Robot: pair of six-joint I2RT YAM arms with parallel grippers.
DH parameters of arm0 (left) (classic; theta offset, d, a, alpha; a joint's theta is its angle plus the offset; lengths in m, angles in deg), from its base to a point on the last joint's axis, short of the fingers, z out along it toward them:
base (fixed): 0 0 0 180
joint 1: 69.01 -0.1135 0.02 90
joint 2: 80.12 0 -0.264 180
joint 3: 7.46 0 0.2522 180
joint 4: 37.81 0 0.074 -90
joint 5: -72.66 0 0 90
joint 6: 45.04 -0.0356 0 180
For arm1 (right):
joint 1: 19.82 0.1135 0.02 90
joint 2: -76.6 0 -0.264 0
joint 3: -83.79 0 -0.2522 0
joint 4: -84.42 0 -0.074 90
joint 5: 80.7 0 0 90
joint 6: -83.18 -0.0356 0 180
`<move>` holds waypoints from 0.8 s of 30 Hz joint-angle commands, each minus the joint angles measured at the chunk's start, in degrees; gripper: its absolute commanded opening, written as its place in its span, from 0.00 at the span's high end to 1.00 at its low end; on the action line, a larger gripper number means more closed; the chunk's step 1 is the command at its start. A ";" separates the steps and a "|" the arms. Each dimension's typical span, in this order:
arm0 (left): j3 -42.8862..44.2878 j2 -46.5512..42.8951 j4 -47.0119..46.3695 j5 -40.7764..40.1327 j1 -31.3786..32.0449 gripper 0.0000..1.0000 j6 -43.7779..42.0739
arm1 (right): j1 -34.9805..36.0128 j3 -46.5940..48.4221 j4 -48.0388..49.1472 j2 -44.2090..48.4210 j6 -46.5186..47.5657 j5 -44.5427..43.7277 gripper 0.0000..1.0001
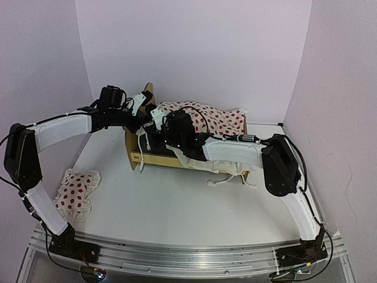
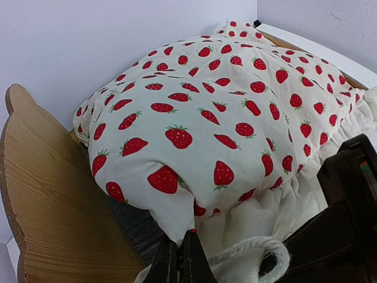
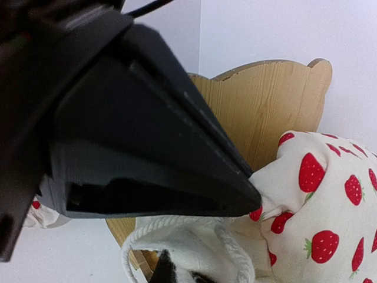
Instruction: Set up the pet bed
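The pet bed point(image 1: 154, 158) stands at the back middle of the table, its plywood headboard point(image 2: 53, 194) to the left. A cream cloth with red strawberries point(image 2: 206, 118) lies heaped over it, and a strip of dark grey mattress point(image 2: 132, 227) shows beneath. My left gripper point(image 2: 179, 262) is shut on the cloth's corner by the headboard. My right gripper point(image 3: 168, 272) sits just beside it, its tips sunk in the cloth's white ruffle and rope trim point(image 3: 230, 247), shut on that edge. In the right wrist view the left gripper's black fingers point(image 3: 177, 159) fill most of the frame.
A small strawberry-print pillow point(image 1: 76, 190) lies on the table at the left, near the left arm's base. White walls close in behind and on both sides. White cloth and cord ends point(image 1: 227, 177) hang off the bed's near right corner.
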 commanded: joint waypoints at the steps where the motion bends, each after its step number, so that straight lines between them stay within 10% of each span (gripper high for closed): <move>1: -0.77 -1.12 -1.63 -1.04 -1.27 1.00 0.90 | 0.00 0.64 0.70 -1.94 6.73 -1.67 1.00; 24: -2.25 -1.12 -1.55 -0.38 -1.37 1.00 0.34 | -0.76 -4.62 -10.26 2.84 -2.22 1.33 1.00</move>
